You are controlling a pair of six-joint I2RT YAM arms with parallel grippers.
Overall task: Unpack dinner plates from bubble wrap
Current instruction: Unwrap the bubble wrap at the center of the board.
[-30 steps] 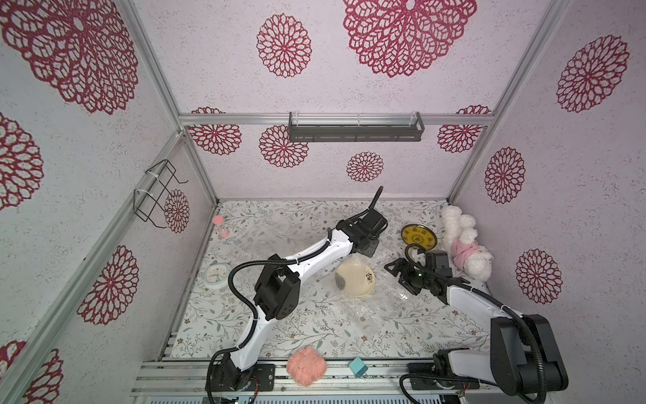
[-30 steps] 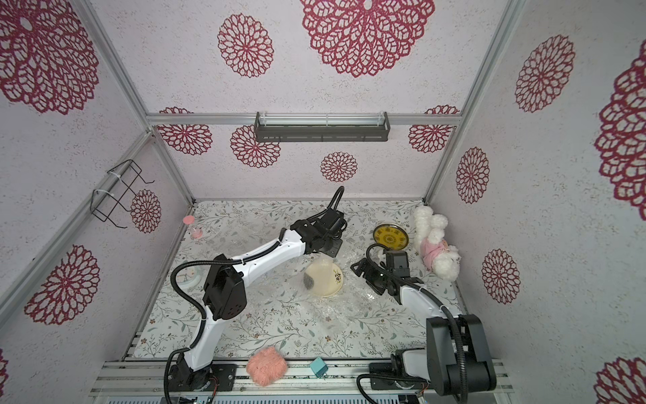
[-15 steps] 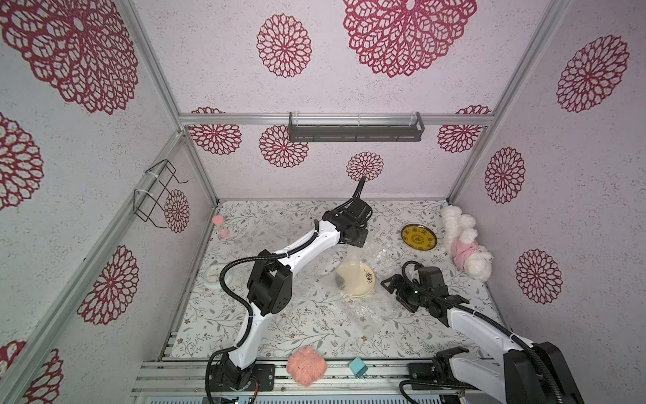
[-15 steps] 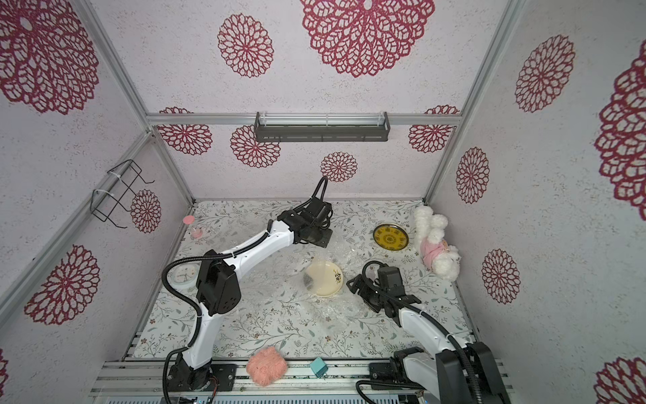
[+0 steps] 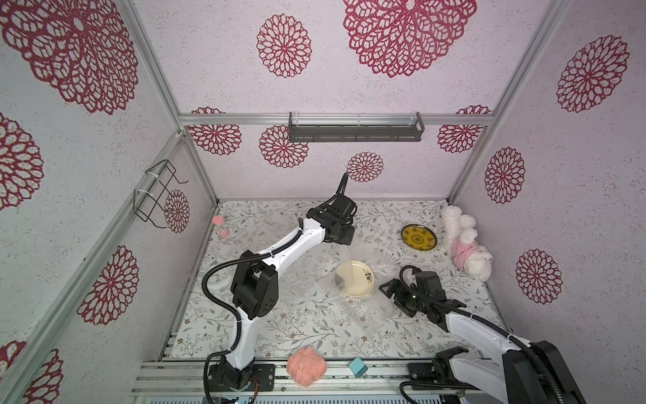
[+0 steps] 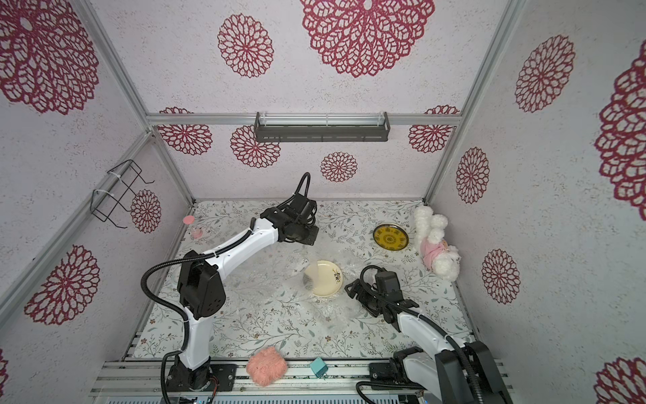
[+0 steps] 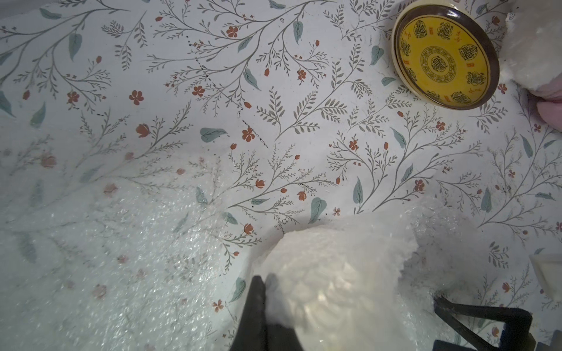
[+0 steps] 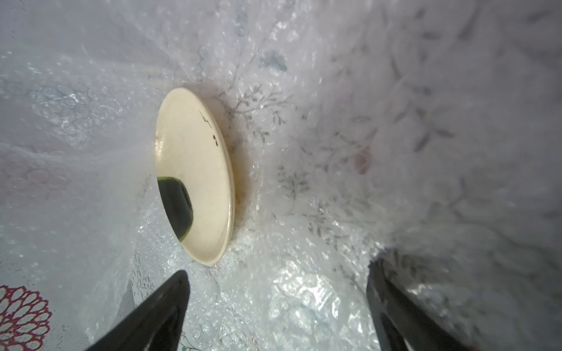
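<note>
A cream dinner plate (image 5: 354, 278) (image 6: 323, 278) (image 8: 194, 170) lies mid-table on crinkled bubble wrap (image 5: 370, 307) (image 6: 335, 311) (image 8: 304, 304). A raised fold of the wrap veils the plate's left side. My left gripper (image 5: 344, 238) (image 6: 308, 238) (image 7: 264, 291) hangs above and behind the plate, shut on that fold of bubble wrap (image 7: 334, 273). My right gripper (image 5: 393, 297) (image 6: 360, 297) (image 8: 276, 270) sits low just right of the plate, open over the wrap and holding nothing. A yellow dinner plate (image 5: 418, 238) (image 6: 390, 237) (image 7: 445, 57) lies bare at the back right.
A white plush toy (image 5: 461, 245) lies against the right wall beside the yellow plate. A pink fluffy ball (image 5: 307, 365) and a teal cube (image 5: 358, 367) rest on the front rail. A pink hourglass (image 5: 220, 225) stands back left.
The left gripper moved back and leftward, drawing the wrap up off the cream plate. The right gripper drew back from near the yellow plate to beside the cream plate, staying open.
</note>
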